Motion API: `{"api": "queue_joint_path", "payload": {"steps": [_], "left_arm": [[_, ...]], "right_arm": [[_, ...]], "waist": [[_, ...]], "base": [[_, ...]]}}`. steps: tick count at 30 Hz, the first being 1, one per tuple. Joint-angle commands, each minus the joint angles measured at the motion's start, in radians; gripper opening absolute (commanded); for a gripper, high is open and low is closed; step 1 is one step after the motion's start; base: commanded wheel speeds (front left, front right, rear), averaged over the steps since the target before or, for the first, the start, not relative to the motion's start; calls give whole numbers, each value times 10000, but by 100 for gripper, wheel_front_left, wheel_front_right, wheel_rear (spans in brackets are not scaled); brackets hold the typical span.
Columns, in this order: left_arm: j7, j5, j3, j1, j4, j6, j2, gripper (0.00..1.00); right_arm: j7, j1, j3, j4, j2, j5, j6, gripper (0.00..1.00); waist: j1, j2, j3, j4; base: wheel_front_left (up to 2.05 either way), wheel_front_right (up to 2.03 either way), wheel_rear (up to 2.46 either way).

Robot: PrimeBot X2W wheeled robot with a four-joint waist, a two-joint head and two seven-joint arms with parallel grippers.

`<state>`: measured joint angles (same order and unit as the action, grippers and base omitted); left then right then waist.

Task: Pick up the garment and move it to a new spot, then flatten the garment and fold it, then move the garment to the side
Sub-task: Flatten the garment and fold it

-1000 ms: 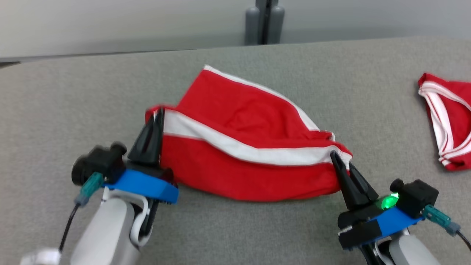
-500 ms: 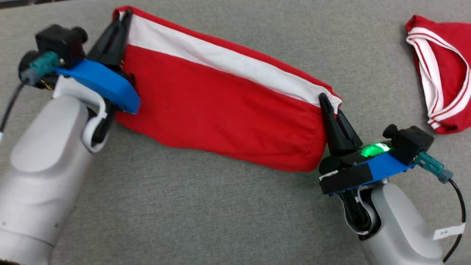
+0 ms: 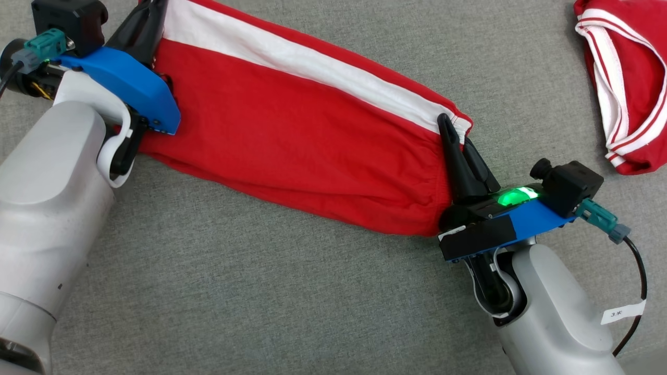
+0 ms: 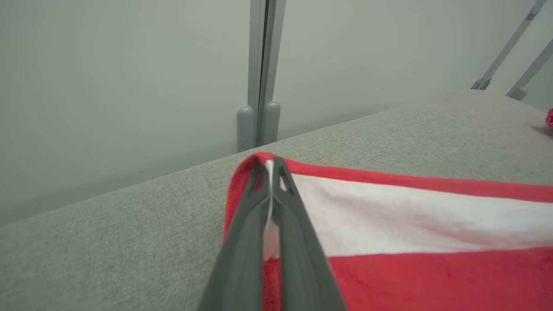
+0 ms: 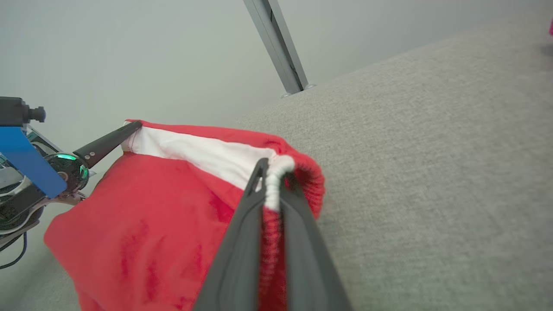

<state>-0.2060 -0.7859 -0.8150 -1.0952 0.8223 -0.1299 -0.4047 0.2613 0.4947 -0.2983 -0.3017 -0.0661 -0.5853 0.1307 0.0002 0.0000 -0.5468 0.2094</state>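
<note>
Grey table point(image 3: 260, 291); red, white-banded garment point(image 3: 292, 140) stretched, left hand point(image 4: 270, 164) and right hand point(image 3: 454, 130) pinching its ends.

Grey fabric table point(image 3: 260, 291), red garment point(image 3: 292, 135) (white-striped), second red garment point(image 3: 641, 78) far right

Left gripper point(image 4: 271, 166) with both dark fingers point(image 4: 242, 242) pressed together on the corner of the red garment point(image 4: 410, 276), pinching its white band point(image 4: 410, 220). The garment lies on grey fabric surface point(image 4: 108, 242); behind, a pale wall and a grey vertical post point(image 4: 259, 73).
</note>
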Motion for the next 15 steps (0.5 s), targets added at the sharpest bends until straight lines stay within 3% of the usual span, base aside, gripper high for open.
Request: {"api": "queue_joint_path", "payload": {"steps": [1,2,10,15], "left_arm": [[-153,-176,-163,-202,213,-5,58,100],[-221,-234,-234,-166,327,-5,79,100],[-576,-582,-293,426,856,-5,222,100],[-590,-597,452,1071,575,-5,395,100]], "right_arm": [[47,142,2,-62,33,113,0,63],[47,101,38,-79,36,167,0,100],[47,-512,612,-232,-5,624,0,100],[47,-894,1340,-180,-81,1240,0,100]], "waist": [[-2,0,-10,-3],[-2,0,8,-10],[-2,0,406,-136],[-2,0,700,-237]], "base": [[0,0,0],[0,0,0],[0,0,0],[0,0,0]]}}
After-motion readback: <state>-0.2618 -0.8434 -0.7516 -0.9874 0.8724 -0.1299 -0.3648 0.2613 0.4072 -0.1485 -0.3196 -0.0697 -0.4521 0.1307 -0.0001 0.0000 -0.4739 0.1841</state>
